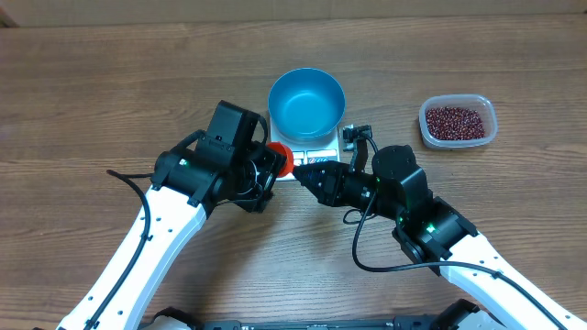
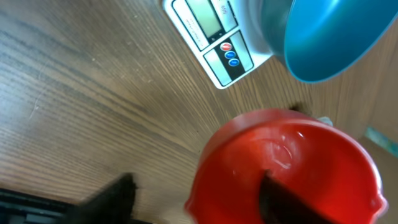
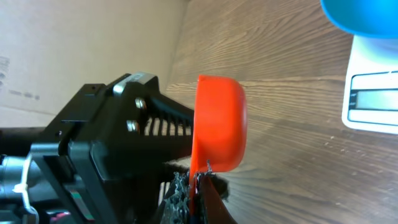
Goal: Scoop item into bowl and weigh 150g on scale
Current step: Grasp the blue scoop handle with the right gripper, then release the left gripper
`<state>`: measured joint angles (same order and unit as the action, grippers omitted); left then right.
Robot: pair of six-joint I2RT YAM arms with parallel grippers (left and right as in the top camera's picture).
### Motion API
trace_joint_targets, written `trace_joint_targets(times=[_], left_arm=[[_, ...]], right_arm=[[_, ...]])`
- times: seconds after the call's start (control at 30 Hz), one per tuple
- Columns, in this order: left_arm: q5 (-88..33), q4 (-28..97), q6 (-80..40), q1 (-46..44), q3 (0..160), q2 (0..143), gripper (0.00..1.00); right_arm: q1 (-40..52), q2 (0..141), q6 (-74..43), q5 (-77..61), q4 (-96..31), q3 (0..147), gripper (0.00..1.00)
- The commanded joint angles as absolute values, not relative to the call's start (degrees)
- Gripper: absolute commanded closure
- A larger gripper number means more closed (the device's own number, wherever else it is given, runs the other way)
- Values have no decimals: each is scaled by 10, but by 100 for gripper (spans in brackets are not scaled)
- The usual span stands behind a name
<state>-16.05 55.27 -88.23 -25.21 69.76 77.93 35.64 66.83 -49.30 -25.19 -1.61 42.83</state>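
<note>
The blue bowl (image 1: 306,103) stands empty on the white scale (image 1: 316,148); both also show in the left wrist view, bowl (image 2: 329,37) and scale (image 2: 217,37). The dark red beans (image 1: 455,120) lie in a clear tub at the right. A red scoop (image 1: 282,160) hangs just in front of the scale, between the two grippers. My right gripper (image 3: 198,186) is shut on the scoop's (image 3: 217,124) thin edge. My left gripper (image 2: 196,180) is open, one finger inside the scoop's (image 2: 292,162) cup and the other outside its wall.
The clear plastic tub (image 1: 490,115) sits on the wooden table to the right of the scale. The left arm's black body (image 3: 106,137) is close behind the scoop in the right wrist view. A cardboard wall runs along the table's far edge.
</note>
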Motion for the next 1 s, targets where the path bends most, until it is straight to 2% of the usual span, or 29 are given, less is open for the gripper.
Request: trace_joint_targets(times=[0.0, 0.03, 0.07, 0.1, 0.27, 0.47, 0.7, 0.73, 0.8, 0.83, 0.9, 0.97], left_arm=[[-168, 559, -872, -260, 704, 775, 25], [-165, 562, -872, -260, 704, 775, 33], [-159, 563, -872, -260, 704, 775, 54], [-157, 563, -872, -260, 704, 775, 64], [-144, 563, -874, -260, 704, 775, 83], [-139, 563, -874, -259, 704, 775, 79], [-135, 563, -874, -259, 704, 775, 71], [-135, 563, -874, -259, 704, 775, 72], [-135, 563, -874, -259, 704, 775, 92], [-135, 563, -874, -259, 704, 775, 96], [-133, 563, -874, -259, 704, 775, 96], [-129, 563, -874, -259, 704, 775, 96]], right_arm=[[359, 669, -429, -245, -30, 431, 96], [359, 669, -427, -234, -42, 431, 96], [359, 669, -427, -234, -46, 431, 96], [359, 669, -428, -234, -48, 431, 96], [359, 669, -472, -255, -47, 431, 96], [359, 669, -576, -297, -39, 431, 96], [359, 669, -603, -327, -11, 431, 96], [359, 669, -603, -328, -11, 431, 96], [359, 669, -620, -339, -12, 431, 96], [359, 669, -625, -344, -11, 431, 96], [359, 669, -630, -348, -11, 431, 96], [359, 669, -625, -343, -18, 431, 82]])
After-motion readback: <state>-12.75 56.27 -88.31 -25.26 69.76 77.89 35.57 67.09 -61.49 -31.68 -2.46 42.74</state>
